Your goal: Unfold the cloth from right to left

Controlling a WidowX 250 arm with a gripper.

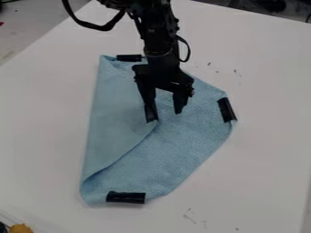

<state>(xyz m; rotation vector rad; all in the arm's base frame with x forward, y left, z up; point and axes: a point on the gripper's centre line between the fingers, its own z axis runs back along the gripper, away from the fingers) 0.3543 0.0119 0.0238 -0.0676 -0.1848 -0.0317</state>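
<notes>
Grasping seems in hand; mid-frame, the gripper (165, 116) meets the blue cloth (182, 150), jaws apart; next, pinch the flap (114, 123).

This looks like a robotics lab or workshop: a black robot arm (159, 38), with a loose cable (96, 26) looped at its side, hangs over a plain white bench (261, 159). The blue cloth (182, 150) there bears black strips (126, 197). Dark items (268, 4), too cut off to name, show beyond.
</notes>
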